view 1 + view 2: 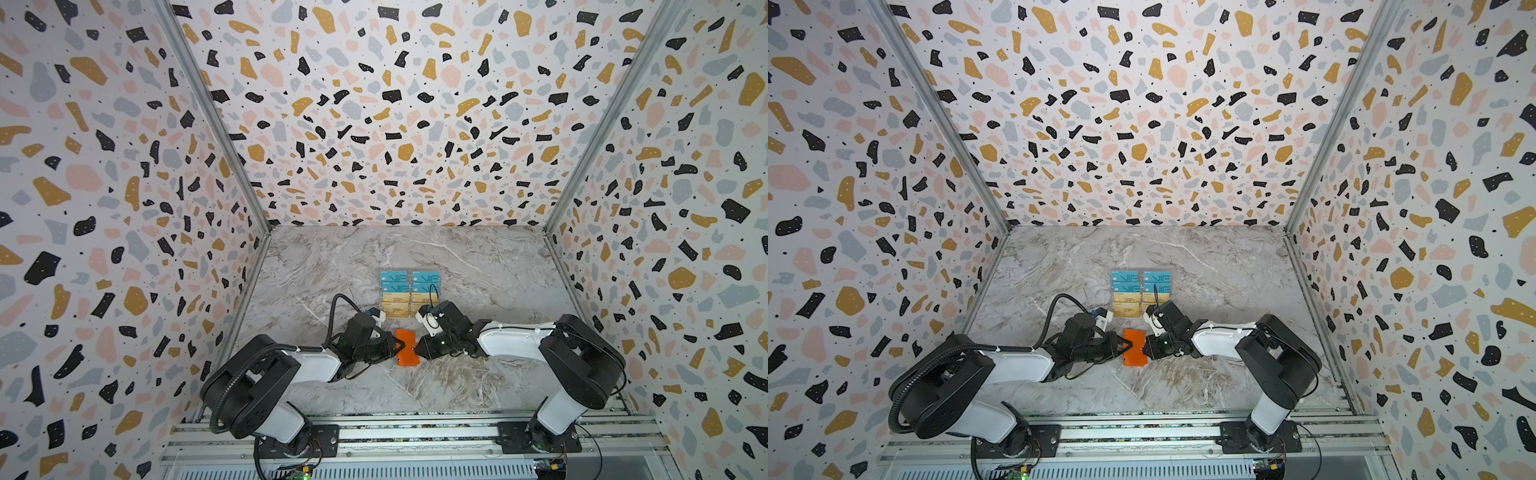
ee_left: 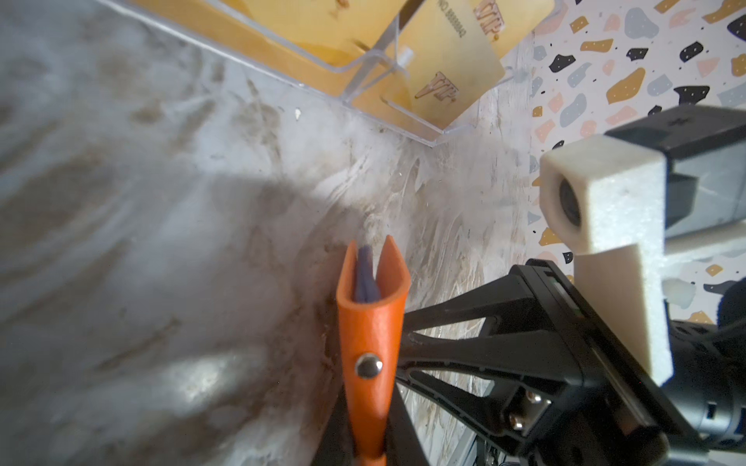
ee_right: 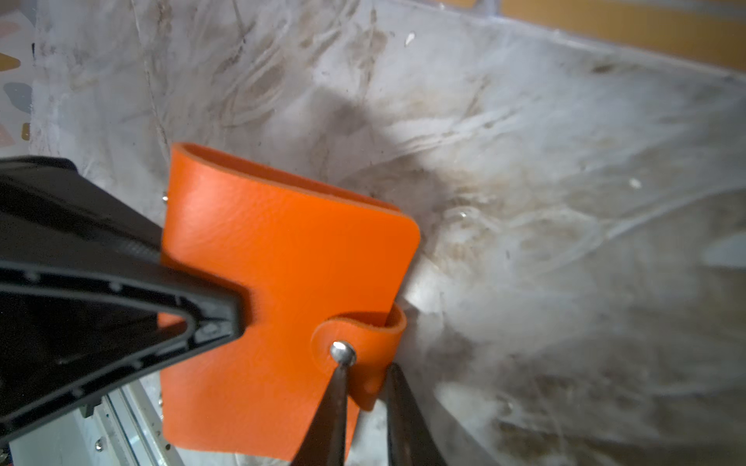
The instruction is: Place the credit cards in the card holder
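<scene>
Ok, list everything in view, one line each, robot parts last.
orange booklet-style card holder: one, orange with metal snap, mid-table between the grippers, snapped shut
teal-blue plastic VIP cards: four faces showing, teal, stand's rear tiers
gold-yellow plastic cards: four faces showing, gold, stand's front tiers
clear acrylic tiered stand: one, transparent, behind the holder
marble-patterned tabletop: one, grey-white, underneath
terrazzo-patterned walls: three, multicoloured, around the table
left gripper: one, black, clamped on the holder's left edge
right gripper: one, black, closed on its snap strap
</scene>
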Motion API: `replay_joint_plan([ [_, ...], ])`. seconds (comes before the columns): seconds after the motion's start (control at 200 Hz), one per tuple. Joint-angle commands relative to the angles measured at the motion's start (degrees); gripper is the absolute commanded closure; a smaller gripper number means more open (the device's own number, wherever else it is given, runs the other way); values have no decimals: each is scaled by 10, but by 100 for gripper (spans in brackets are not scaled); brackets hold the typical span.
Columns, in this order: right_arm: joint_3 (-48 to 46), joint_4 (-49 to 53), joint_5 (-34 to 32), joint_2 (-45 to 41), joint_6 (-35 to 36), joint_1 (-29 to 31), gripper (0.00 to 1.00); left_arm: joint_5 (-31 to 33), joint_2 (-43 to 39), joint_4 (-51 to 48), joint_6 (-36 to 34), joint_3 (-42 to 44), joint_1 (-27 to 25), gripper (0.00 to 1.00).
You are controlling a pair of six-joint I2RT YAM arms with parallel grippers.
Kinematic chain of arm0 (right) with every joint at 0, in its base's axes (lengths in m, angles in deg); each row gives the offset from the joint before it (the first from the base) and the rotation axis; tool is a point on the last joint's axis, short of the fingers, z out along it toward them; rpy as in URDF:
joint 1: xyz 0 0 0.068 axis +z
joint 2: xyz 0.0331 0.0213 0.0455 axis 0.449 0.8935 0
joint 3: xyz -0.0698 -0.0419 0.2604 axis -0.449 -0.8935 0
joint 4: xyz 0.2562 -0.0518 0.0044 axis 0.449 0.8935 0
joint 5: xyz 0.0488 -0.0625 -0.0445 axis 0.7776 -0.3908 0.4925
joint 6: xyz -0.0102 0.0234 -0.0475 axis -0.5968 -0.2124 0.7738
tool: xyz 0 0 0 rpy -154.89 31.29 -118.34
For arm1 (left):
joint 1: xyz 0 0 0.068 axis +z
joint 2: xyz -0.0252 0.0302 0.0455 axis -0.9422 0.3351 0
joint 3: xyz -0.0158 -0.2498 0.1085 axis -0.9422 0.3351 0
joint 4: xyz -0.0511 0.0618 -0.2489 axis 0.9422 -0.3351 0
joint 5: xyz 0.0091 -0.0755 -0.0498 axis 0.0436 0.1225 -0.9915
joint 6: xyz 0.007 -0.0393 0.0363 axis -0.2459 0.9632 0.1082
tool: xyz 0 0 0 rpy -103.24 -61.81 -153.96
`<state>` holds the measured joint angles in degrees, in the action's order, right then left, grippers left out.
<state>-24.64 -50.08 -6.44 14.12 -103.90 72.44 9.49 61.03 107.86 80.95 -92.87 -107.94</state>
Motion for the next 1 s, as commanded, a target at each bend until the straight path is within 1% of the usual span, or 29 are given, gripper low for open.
replay_joint_plan([
  [0.0, 4, 23, -12, -48, -10, 4, 79, 14, -16, -24, -20, -18, -3, 93],
  [0.16, 30, 64, -41, -96, -11, 6, 71, 50, -54, -91, -44, -39, -3, 97],
  [0.21, 39, 72, -53, -104, -12, 11, 67, 66, -65, -118, -52, -51, -4, 99],
  [0.265, 51, 81, -67, -106, -13, 20, 62, 86, -80, -148, -60, -64, -7, 99],
  [0.325, 63, 89, -79, -102, -13, 28, 60, 104, -95, -175, -62, -75, -10, 99],
  [0.43, 79, 92, -118, -94, -13, 48, 57, 122, -116, -184, -52, -85, -17, 98],
  [0.586, 89, 76, -147, -83, -21, 62, 57, 126, -124, -183, -43, -97, -29, 98],
  [0.756, 105, 90, -198, -56, -6, 74, 58, 124, -123, -179, -41, -102, -40, 98],
  [0.866, 108, 94, -219, -42, 5, 78, 62, 121, -124, -178, -43, -105, -41, 98],
  [0.996, 108, 89, -230, -28, 10, 78, 69, 119, -125, -184, -48, -109, -42, 97],
])
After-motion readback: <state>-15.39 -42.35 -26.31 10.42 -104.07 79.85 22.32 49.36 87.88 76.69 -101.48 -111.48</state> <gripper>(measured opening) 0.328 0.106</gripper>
